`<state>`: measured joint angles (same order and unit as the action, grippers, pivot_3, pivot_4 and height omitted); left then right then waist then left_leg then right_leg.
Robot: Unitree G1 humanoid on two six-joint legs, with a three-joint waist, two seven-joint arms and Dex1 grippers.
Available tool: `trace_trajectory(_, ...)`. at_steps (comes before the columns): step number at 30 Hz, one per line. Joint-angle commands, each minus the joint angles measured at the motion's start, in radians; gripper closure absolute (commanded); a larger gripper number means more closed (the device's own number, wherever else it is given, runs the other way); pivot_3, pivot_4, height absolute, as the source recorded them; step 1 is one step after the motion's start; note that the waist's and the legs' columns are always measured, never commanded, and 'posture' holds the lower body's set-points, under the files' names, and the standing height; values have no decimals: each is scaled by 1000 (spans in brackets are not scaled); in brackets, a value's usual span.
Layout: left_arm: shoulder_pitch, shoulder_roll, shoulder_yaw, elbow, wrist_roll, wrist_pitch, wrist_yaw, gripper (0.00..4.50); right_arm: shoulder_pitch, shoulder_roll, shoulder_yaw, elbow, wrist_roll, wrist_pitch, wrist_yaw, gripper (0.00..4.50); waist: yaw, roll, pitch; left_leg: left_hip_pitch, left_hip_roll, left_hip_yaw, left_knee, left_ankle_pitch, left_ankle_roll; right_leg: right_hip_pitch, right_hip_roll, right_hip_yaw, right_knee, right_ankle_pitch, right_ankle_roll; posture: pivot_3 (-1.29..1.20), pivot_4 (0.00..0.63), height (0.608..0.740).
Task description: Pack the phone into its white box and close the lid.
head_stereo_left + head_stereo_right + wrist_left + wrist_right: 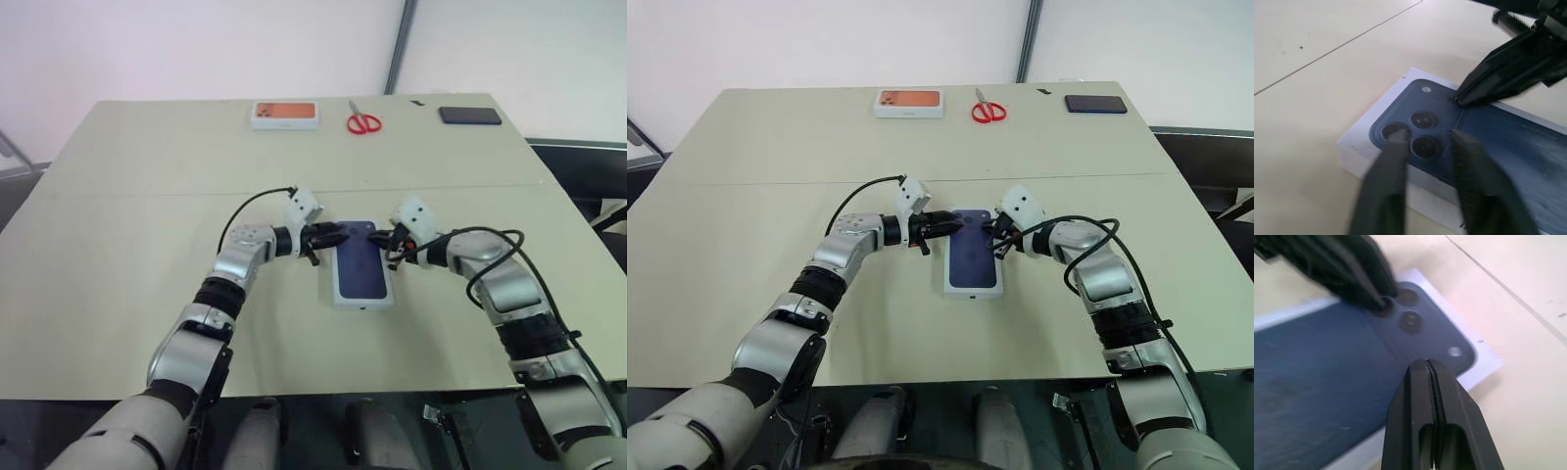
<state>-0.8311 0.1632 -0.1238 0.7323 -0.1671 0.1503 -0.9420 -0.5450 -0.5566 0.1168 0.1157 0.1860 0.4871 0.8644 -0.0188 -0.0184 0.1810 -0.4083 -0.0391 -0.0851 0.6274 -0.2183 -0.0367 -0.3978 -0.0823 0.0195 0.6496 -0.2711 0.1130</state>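
Note:
The lid (pixel 360 269), white with a dark blue phone picture on top, lies flat at the table's middle. It covers what is beneath, so the phone is hidden and the white box cannot be told apart from the lid's white sides (pixel 1376 169). My left gripper (pixel 328 238) is open, its two fingers hovering over the printed camera cluster at the lid's far left corner. My right gripper (pixel 384 240) is shut, and its tip (pixel 1426 363) rests at the lid's far right part. The two grippers' tips point at each other across the lid's far end.
Along the table's far edge lie a white box with an orange picture (pixel 285 115), red-handled scissors (pixel 363 122) and a black slab (pixel 469 116). A seam (pixel 147 193) crosses the table beyond the lid.

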Motion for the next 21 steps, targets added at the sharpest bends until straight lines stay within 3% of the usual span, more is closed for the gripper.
trace_trajectory(1,34,55,64,-138,-68,46,-39,1368,9,-11,-71,-111,82,22,29,2618,-2,0,1,0,0,0,0,0,0,-1,0,0,0,0,0,0,150,740)
trace_trajectory(4,92,123,88,-263,-104,85,-76,0,32,-23,-118,-161,131,38,38,1100,0,0,1,-1,0,0,0,0,0,-2,0,0,1,0,0,0,150,740)
trace_trajectory(6,143,176,117,-345,-129,115,-83,0,66,-48,-135,-177,143,30,57,76,2,0,1,-1,1,0,-1,0,0,-1,0,1,0,0,0,0,150,740)
trace_trajectory(13,372,364,239,-593,-191,187,-64,0,173,-119,-225,-250,168,-36,58,26,4,1,1,-1,1,0,-1,0,0,-2,-1,2,0,0,0,0,150,740)
trace_trajectory(21,615,468,356,-755,-261,230,-45,0,342,-203,-285,-304,218,-30,128,26,7,1,1,0,2,0,-4,0,0,-1,-5,2,-2,0,0,0,150,740)
